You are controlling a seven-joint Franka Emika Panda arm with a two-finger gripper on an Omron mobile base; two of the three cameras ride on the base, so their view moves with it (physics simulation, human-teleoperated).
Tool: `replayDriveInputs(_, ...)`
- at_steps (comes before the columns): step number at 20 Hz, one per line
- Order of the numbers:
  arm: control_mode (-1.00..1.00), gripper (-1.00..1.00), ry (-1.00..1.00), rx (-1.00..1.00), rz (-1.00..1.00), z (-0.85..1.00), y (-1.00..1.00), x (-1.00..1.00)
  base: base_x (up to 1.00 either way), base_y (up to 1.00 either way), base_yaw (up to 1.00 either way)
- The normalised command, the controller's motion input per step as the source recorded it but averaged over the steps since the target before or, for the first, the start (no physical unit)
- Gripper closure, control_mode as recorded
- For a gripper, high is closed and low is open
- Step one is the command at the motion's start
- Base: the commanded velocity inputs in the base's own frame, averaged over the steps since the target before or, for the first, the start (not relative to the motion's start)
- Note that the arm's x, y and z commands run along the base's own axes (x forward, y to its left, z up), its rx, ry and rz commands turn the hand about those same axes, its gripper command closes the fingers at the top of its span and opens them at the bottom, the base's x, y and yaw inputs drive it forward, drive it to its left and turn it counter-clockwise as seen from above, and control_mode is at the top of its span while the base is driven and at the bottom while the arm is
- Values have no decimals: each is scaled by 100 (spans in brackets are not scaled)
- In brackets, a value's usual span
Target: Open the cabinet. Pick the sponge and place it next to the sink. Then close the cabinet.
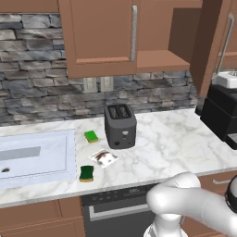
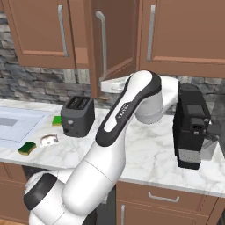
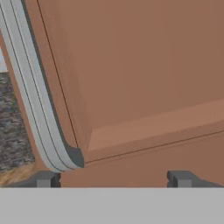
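— Marble counter (image 1: pixel 171 139), white and veined, runs under a grey stone backsplash, and near its front edge, lower left of the left base view, we find the small dark green sponge with the orange-brown layer (image 1: pixel 86 173). Why does it lie there?

— We judge it already delivered: it rests just beside the rim of the large pale white-blue sink (image 1: pixel 69 157), apart from any finger. A brighter light-green sponge (image 1: pixel 91 136) sits further back, between the basin and the dark grey two-slot toaster (image 1: pixel 120 125), with a small printed packet (image 1: pixel 103 158) in front of the toaster.

— And the wide brown wooden wall cabinet (image 1: pixel 99 32)?

— One door (image 2: pixel 112 39) stands swung out toward us, centre top of the right base view, its long silver bar handle (image 2: pixel 102 41) facing the arm; the bare shelf shows in the left base view. So we take closing as the step left.

— Where is the claw?

— Our two-finger gripper (image 3: pixel 113 178) is spread wide and grasping nothing, both dark tips at the bottom of the hand view, pressed close to the door panel, the handle's curved end at lower left. We read that as lining up to push the door shut.

— Risk?

— The black coffee machine (image 2: pixel 191 127) stands near the elbow.
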Motion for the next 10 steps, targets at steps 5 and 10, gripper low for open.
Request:
replayDriveInputs(5, -100, -100, -2, 0, -10, 0, 68, 17, 0, 0, 0)
replayDriveInputs(10, -100, -100, -1, 0, -15, 0, 68, 29, 0, 0, 0)
